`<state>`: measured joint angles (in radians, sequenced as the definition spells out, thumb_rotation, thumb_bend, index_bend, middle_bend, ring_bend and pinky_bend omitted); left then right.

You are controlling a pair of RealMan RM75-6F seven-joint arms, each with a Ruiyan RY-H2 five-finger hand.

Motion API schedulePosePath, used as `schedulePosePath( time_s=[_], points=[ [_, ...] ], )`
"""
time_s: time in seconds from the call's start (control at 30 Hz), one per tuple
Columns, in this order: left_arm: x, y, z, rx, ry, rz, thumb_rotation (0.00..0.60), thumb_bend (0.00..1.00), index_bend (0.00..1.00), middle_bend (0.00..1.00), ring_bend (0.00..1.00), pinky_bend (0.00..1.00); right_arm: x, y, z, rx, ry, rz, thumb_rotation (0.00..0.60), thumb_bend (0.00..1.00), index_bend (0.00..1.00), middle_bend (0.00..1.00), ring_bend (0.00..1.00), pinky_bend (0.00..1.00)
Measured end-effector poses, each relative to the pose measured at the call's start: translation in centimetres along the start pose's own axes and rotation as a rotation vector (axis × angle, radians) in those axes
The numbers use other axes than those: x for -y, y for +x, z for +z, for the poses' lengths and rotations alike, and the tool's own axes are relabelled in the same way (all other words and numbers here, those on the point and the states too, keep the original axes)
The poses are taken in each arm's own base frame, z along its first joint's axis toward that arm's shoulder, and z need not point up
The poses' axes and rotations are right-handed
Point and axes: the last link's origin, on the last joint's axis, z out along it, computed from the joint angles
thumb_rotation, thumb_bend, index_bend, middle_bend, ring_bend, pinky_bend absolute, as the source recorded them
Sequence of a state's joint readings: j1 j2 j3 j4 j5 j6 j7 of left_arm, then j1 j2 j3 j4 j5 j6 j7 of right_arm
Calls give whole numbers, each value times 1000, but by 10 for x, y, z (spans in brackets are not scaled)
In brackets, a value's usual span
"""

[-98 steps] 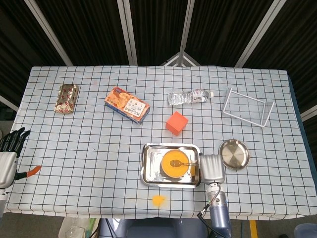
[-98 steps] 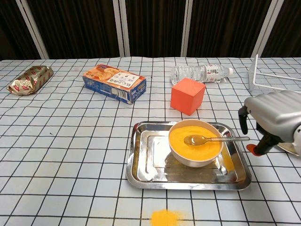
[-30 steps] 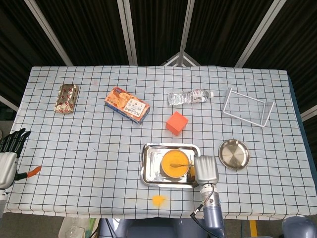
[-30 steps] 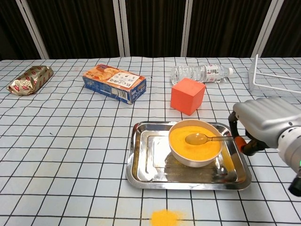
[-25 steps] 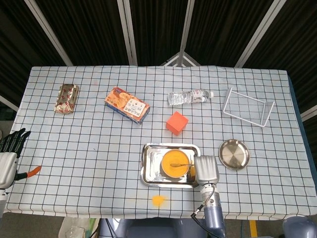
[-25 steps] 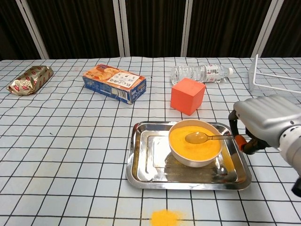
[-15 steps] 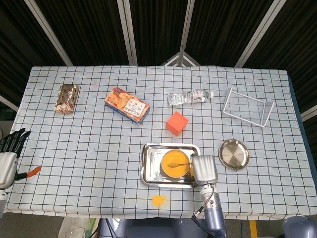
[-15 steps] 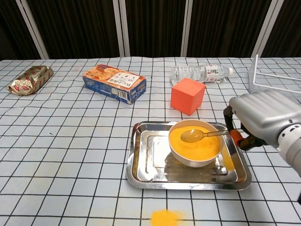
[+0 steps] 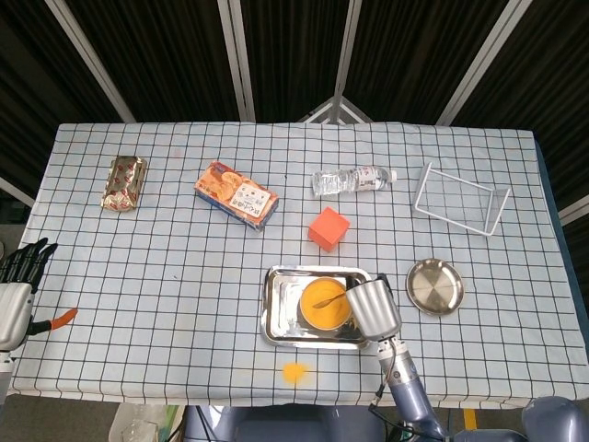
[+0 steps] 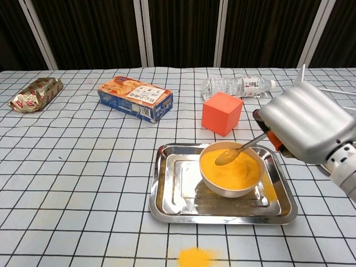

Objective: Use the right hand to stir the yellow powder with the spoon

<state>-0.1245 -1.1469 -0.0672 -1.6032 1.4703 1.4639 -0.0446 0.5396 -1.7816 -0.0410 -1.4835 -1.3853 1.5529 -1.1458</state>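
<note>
While its left hand (image 9: pixel 17 276) idles open-fingered at the table (image 9: pixel 184 267) edge, the right hand (image 10: pixel 303 125) grips a tilted spoon (image 10: pixel 236 150), its tip in the yellow powder (image 10: pixel 231 169) filling a bowl (image 10: pixel 229 189) on a steel tray (image 10: pixel 167 203).

A table draped in a white cloth with a black grid (image 9: pixel 184 276) carries everything. Near its far left corner lies a shiny gold-and-red foil packet (image 9: pixel 123 182), with an orange biscuit box (image 9: pixel 236 193) further right. A clear plastic water bottle (image 9: pixel 354 180) lies on its side mid-table; an orange cube (image 9: pixel 329 228) sits just nearer. A white wire rack (image 9: pixel 459 197) stands toward the far right corner. A rectangular steel tray (image 10: pixel 172 189) rests near the front edge, a round steel plate (image 9: pixel 435 286) to its right, and a small spill of yellow powder (image 10: pixel 194 257) by the front edge.
</note>
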Motion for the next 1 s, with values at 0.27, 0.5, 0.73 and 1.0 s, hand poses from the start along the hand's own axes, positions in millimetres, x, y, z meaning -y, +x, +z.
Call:
schedulePosePath(
  time_s=[0.27, 0.5, 0.73, 1.0],
  points=[
    [0, 0, -1, 2, 2, -1, 600, 0, 0, 0, 0, 0, 3, -3, -6, -121, 93, -181, 600, 691, 858, 997, 1000, 828],
    [0, 0, -1, 4, 1, -5, 600, 0, 0, 0, 0, 0, 3, -9, -10, -118, 118, -256, 600, 691, 858, 997, 1000, 828],
    [0, 0, -1, 5, 2, -5, 600, 0, 0, 0, 0, 0, -2, -12, -11, -114, 117, -286, 600, 696, 859, 997, 1000, 828],
    [-1, -1, 0, 9, 2, -7, 600, 0, 0, 0, 0, 0, -15, -5, -8, -129, 103, -296, 600, 700, 863, 997, 1000, 828]
  ],
)
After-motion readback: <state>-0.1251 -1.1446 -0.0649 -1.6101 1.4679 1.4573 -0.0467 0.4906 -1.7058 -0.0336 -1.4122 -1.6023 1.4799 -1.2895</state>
